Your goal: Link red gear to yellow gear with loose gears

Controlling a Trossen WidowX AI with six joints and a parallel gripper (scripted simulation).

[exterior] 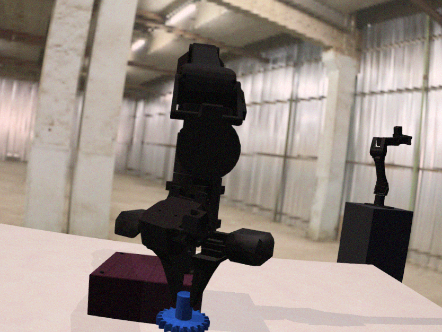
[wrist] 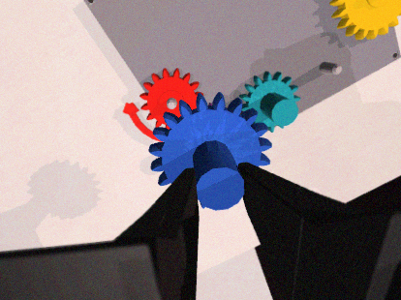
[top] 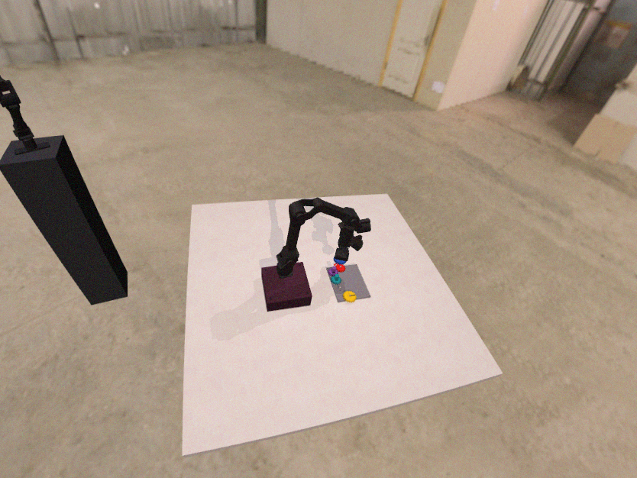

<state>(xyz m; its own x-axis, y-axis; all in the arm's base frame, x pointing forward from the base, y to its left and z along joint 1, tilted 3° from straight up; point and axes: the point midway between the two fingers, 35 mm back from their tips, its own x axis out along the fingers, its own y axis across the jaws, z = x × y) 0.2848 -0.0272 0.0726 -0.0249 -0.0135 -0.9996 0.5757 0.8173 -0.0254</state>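
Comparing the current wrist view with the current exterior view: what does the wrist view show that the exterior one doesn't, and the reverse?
Only wrist: the grey board with a bare peg, the red gear, red arrow, teal gear and part of the yellow gear.

Only exterior: the maroon block, the second arm on its dark pedestal, and the metal wall.

Both: the gripper shut on the blue gear's post, the blue gear and the pale table.
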